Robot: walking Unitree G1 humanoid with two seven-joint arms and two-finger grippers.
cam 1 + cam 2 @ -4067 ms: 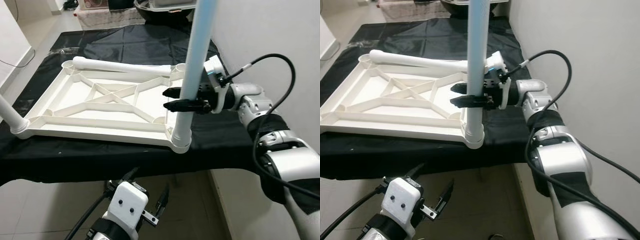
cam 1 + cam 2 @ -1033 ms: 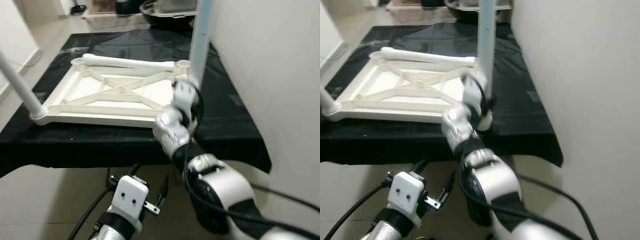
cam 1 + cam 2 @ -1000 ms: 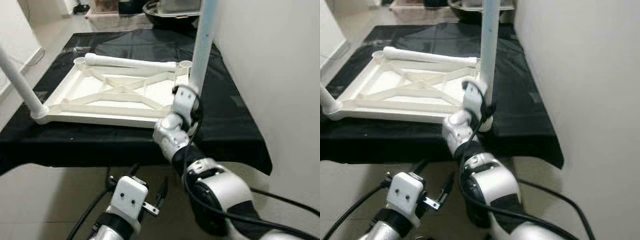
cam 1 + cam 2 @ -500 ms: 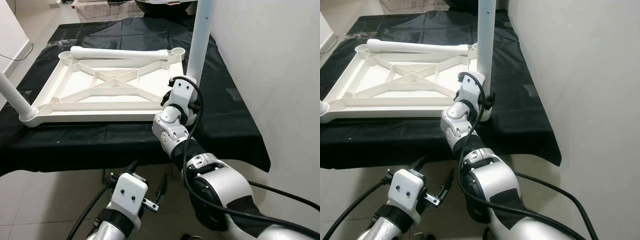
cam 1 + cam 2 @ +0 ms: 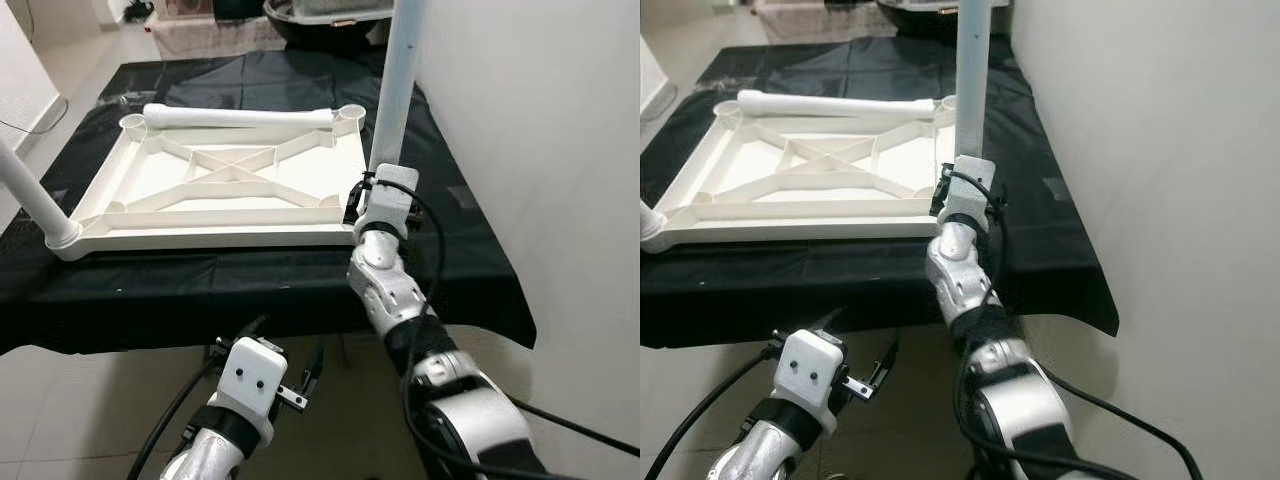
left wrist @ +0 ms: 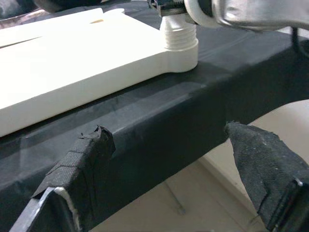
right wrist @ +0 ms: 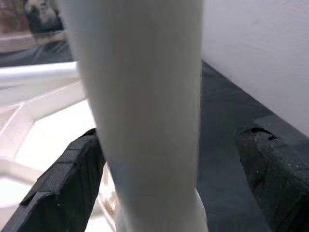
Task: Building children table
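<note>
Upright table leg (image 5: 393,95) is straddled, not clamped, by right gripper (image 7: 159,164), fingers (image 7: 67,179) wide. Left gripper (image 5: 270,360) is held wide in front of the black-covered table (image 5: 450,250).

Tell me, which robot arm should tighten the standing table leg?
Probably the right. Its end effector is open around the upright leg at the tabletop's near corner. The left end effector is held in front of the table edge.
</note>
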